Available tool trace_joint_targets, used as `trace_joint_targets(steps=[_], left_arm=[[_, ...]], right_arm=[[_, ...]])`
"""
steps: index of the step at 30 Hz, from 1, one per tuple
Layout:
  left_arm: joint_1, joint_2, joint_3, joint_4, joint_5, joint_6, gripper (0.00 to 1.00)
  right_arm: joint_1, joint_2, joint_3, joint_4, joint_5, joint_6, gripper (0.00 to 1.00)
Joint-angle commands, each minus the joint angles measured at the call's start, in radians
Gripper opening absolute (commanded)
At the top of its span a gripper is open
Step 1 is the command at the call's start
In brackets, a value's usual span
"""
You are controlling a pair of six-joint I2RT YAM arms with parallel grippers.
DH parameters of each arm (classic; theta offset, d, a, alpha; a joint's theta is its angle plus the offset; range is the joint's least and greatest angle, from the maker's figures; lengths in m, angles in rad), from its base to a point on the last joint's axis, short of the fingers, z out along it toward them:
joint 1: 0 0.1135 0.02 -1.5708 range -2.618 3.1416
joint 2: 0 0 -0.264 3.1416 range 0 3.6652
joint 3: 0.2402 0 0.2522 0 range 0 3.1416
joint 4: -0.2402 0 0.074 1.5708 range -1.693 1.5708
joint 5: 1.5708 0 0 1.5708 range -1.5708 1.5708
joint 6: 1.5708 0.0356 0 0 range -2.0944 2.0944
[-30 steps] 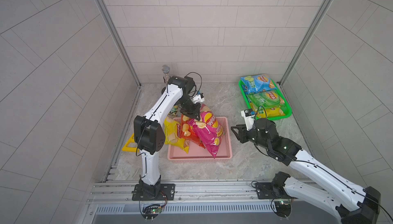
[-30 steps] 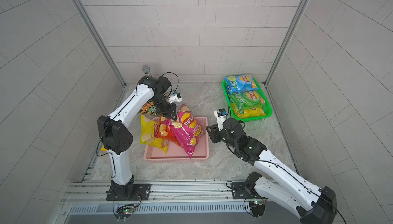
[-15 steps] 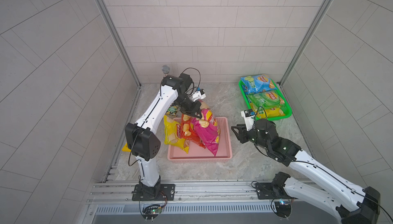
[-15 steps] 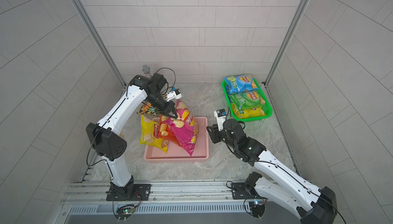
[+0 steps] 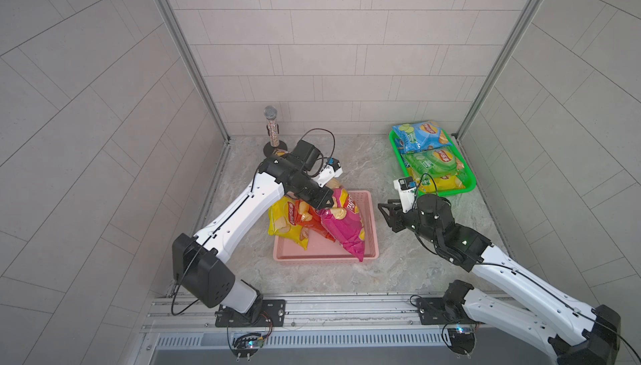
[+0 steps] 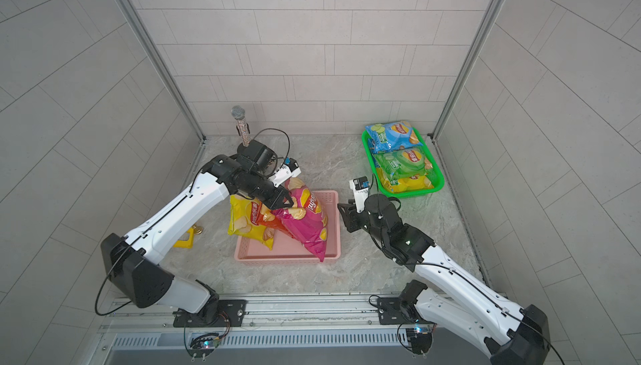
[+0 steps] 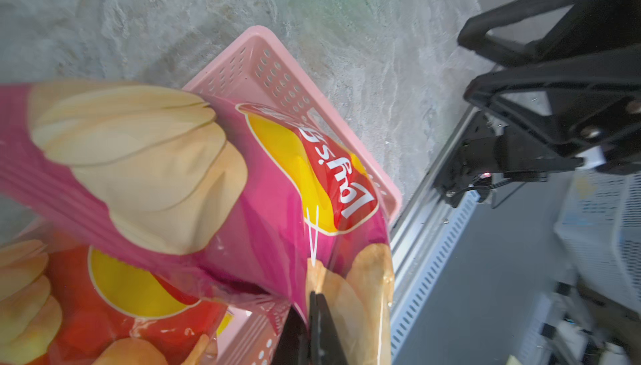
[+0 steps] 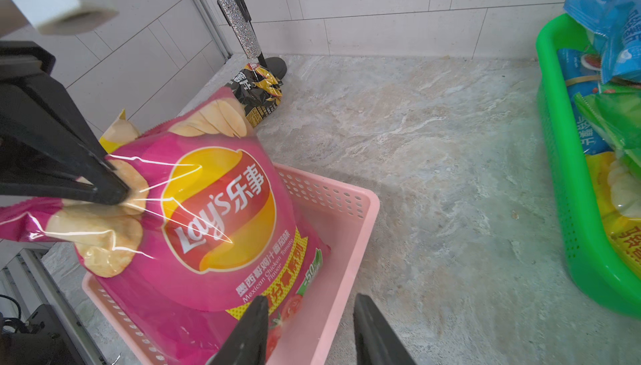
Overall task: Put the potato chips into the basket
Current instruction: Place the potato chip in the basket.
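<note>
My left gripper [image 5: 326,203] [image 7: 314,297] is shut on the upper edge of a magenta potato chips bag [image 5: 343,228] [image 8: 208,242]. The bag hangs tilted, with its lower end in the pink basket [image 5: 373,228] [image 8: 340,207]. A red bag [image 5: 307,222] and a yellow bag [image 5: 282,221] lean at the basket's left side. A black bag [image 8: 258,92] lies by the microphone stand. My right gripper [image 5: 385,217] [image 8: 310,299] is open and holds nothing, just right of the pink basket.
A green basket [image 5: 466,179] at the back right holds a blue bag [image 5: 418,134], a green bag [image 5: 433,162] and a yellow bag [image 5: 440,183]. A glittery microphone [image 5: 272,130] stands at the back left. A small yellow object [image 6: 185,238] lies near the left wall.
My left gripper has closed on the magenta bag and raised its top end off the pile, moving toward the front. The right arm has barely moved.
</note>
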Motion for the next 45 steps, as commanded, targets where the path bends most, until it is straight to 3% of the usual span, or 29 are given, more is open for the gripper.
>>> trace_joint_targets(steps=[1, 5, 14, 21, 34, 37, 42, 45], left_arm=[[-0.057, -0.059, -0.054, 0.190, -0.175, 0.029, 0.00], [-0.080, -0.060, -0.058, 0.219, -0.241, 0.051, 0.00], [-0.084, -0.106, -0.004, 0.224, -0.239, 0.088, 0.00], [-0.089, -0.075, -0.086, 0.257, -0.221, 0.060, 0.00], [-0.104, -0.040, -0.176, 0.428, -0.320, 0.033, 0.00], [-0.106, -0.046, -0.185, 0.401, -0.322, 0.043, 0.11], [-0.105, -0.082, -0.150, 0.273, -0.309, 0.076, 0.41], [-0.104, -0.126, -0.116, 0.206, -0.340, 0.089, 0.64]], right_arm=[[0.003, 0.001, -0.020, 0.036, 0.004, -0.011, 0.45], [0.002, 0.007, -0.026, 0.042, 0.002, -0.010, 0.45], [0.001, 0.021, -0.042, 0.064, -0.011, -0.009, 0.46], [0.001, 0.032, -0.052, 0.076, -0.011, 0.003, 0.46], [0.002, 0.056, -0.059, 0.089, -0.028, 0.009, 0.46], [0.001, 0.061, -0.060, 0.090, -0.041, 0.021, 0.46], [0.002, 0.076, -0.064, 0.095, -0.066, 0.048, 0.48], [0.001, 0.102, -0.064, 0.110, -0.083, 0.062, 0.48]])
